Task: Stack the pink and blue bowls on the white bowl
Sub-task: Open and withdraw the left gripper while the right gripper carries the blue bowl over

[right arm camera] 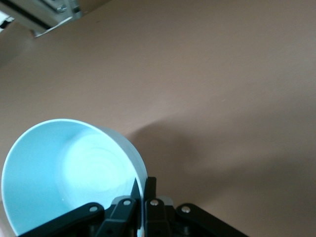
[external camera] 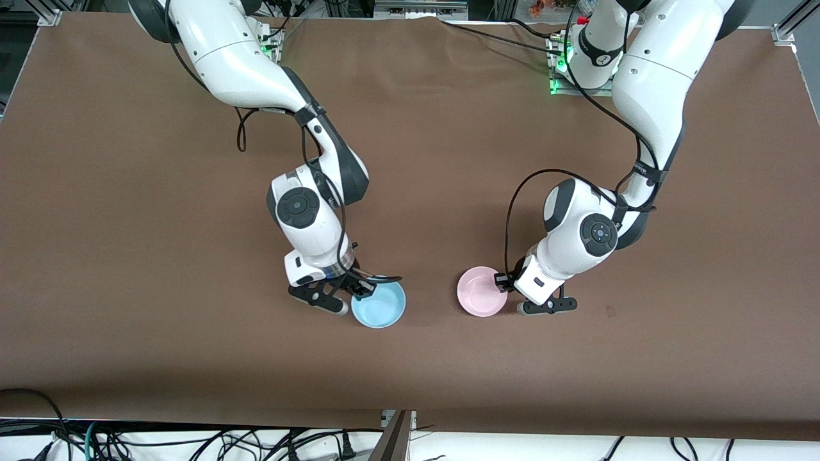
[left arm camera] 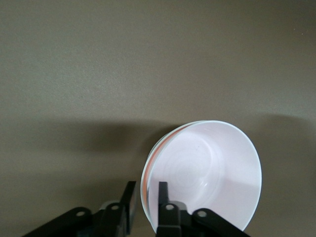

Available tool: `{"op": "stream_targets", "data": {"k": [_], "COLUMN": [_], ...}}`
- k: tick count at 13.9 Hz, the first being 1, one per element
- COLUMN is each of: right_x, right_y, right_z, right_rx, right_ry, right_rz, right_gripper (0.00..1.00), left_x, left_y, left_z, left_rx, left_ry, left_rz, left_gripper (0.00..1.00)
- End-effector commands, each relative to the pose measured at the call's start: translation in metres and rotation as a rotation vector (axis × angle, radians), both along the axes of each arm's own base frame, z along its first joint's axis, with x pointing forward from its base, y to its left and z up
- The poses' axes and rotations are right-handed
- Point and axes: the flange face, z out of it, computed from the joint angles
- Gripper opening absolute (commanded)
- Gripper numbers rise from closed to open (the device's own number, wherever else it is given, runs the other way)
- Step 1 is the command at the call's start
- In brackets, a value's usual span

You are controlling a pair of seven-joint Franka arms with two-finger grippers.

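Gripped blue bowl [external camera: 379, 306] rim with right gripper [external camera: 356, 289] and released pink bowl [external camera: 482, 292] rim with left gripper [external camera: 510, 282], mid-table toward front edge.

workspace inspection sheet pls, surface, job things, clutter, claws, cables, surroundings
surface: brown table cover, a few wrinkles near the robots' bases.
job's things: blue bowl toward the right arm's end; pink bowl toward the left arm's end; both upright and apart. No white bowl seen.
clutter: nothing seen.
claws: right claw shut on the blue bowl's rim; left claw opening at the pink bowl's rim, one finger inside, one outside.
cables: black cable looping by the left arm; black cable by the right arm; cable tangle below the table's near edge.
surroundings: metal frame rail at a corner.
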Motion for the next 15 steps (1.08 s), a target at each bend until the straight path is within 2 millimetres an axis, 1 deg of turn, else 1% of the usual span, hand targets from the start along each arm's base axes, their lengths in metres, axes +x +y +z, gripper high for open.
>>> {"op": "stream_targets", "data": {"k": [1,2,3,4,5,6,7,8,10,11,13,15], "right_x": [-0.006,-0.014,-0.020,-0.025,-0.033,-0.039,-0.050,-0.057,-0.065,-0.065,-0.067,-0.072], "right_y": [0.030,0.046,0.057,0.067,0.081,0.091,0.107,0.118,0.141,0.147,0.152,0.162], "right_z": [0.009,0.013,0.015,0.013,0.011,0.004,-0.005,-0.014,-0.020,-0.023,-0.022,-0.016], "right_rx": [0.108,0.144,0.162,0.182,0.203,0.227,0.259,0.299,0.344,0.356,0.365,0.379], "right_ry": [-0.043,-0.056,-0.072,-0.090,-0.119,-0.142,-0.166,-0.200,-0.217,-0.218,-0.220,-0.226], "right_rz": [-0.044,-0.046,-0.042,-0.032,-0.015,-0.012,-0.009,-0.014,-0.022,-0.029,-0.030,-0.020], "right_gripper": [0.00,0.00,0.00,0.00,0.00,0.00,0.00,0.00,0.00,0.00,0.00,0.00], "left_x": [0.011,0.015,0.022,0.024,0.024,0.027,0.027,0.027,0.028,0.028,0.027,0.024], "left_y": [0.007,0.011,0.020,0.030,0.037,0.049,0.059,0.070,0.101,0.117,0.148,0.182], "left_z": [0.010,0.018,0.027,0.030,0.033,0.042,0.047,0.052,0.066,0.069,0.085,0.106], "left_rx": [0.006,0.002,0.000,0.010,0.021,0.024,0.031,0.043,0.063,0.077,0.104,0.122], "left_ry": [-0.020,-0.029,-0.046,-0.035,-0.018,-0.017,-0.004,0.019,0.040,0.060,0.083,0.101], "left_rz": [0.019,0.027,0.038,0.039,0.040,0.054,0.047,0.021,-0.009,-0.009,-0.003,0.004], "left_gripper": [0.49,0.51,0.62,0.74,0.94,1.00,1.00,1.00,1.00,1.00,1.00,1.00]}}
